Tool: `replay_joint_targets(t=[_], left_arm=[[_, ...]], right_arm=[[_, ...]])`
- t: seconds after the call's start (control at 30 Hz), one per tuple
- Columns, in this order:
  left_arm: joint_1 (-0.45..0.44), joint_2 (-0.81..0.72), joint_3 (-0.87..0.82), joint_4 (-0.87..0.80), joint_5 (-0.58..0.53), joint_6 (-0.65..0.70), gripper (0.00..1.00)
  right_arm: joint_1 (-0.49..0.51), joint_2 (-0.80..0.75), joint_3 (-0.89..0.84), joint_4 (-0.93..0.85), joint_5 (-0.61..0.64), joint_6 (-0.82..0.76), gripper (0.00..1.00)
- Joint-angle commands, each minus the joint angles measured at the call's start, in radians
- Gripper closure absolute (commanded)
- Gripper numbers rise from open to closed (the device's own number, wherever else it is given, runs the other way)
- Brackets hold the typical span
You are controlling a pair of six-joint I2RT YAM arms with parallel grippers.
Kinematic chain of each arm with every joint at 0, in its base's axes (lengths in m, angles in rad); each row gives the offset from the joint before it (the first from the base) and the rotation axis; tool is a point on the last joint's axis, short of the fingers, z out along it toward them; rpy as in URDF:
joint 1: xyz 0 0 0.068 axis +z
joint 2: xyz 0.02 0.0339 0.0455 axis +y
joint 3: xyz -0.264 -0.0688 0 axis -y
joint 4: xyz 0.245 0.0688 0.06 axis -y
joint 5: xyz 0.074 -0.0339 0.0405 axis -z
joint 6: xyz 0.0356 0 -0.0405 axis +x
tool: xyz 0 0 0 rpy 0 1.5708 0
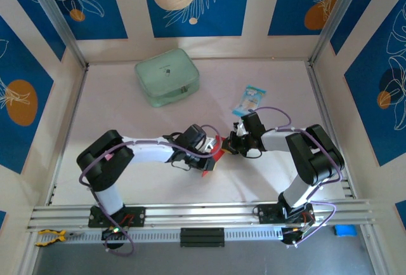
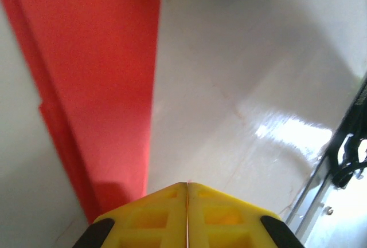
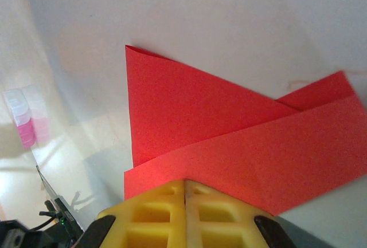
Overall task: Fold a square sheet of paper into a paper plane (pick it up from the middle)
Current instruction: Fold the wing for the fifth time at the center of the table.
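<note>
Near edge: aluminium rail [image 1: 203, 213] with both arm bases bolted on, and a small blue block [image 1: 346, 230] off its right end. Both arms reach inward and meet around the centre of the counter [image 1: 127, 116], just ahead of the bases. Left claw [image 2: 187, 193]: yellow fingers pressed flat together, hairline seam with a red sliver in it, but it's beside the red paper [image 3: 229, 133], not pinching it. In its wrist view the sheet runs up and left from beside the fingertips as a long strip, straight right edge, second layer stepping out on the left. Right claw [image 3: 184, 189]: also clamped tight, the paper's lower edge tucked in at the fingertips, so it's gripping the same sheet from the other side. Paper is creased: a triangular flap with a sharp corner at upper left, overlapped by a wider band going off to the right. From above it sits between the two claws, mostly covered by them; can't tell if it touches the counter or is lifted off. Further back, well apart from the paper: blue-white packet [image 1: 248, 100] behind the right wrist, then pale green zip pouch [image 1: 167, 76] back-left near the rear wall.
</note>
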Motion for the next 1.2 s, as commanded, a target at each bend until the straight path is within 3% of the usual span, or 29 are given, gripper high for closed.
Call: replay_joint_targets(t=[0.0, 0.33, 0.6, 0.9, 1.17], left_arm=[[0.002, 0.015, -0.064, -0.024, 0.027, -0.013, 0.92], [0.002, -0.102, -0.196, 0.037, 0.063, -0.071, 0.92], [0.031, -0.214, -0.15, 0.061, 0.034, -0.068, 0.91], [0.076, -0.012, 0.02, 0.133, 0.109, -0.075, 0.87], [0.068, 0.086, 0.11, 0.061, 0.12, -0.053, 0.86]], right_arm=[[-0.012, 0.019, -0.032, -0.087, 0.056, -0.011, 0.94], [-0.015, 0.014, -0.031, -0.09, 0.055, -0.012, 0.94], [-0.015, -0.001, -0.025, -0.08, 0.036, -0.015, 0.94], [-0.015, -0.002, -0.029, -0.075, 0.029, -0.015, 0.94], [-0.014, -0.005, -0.028, -0.075, 0.024, -0.015, 0.94]])
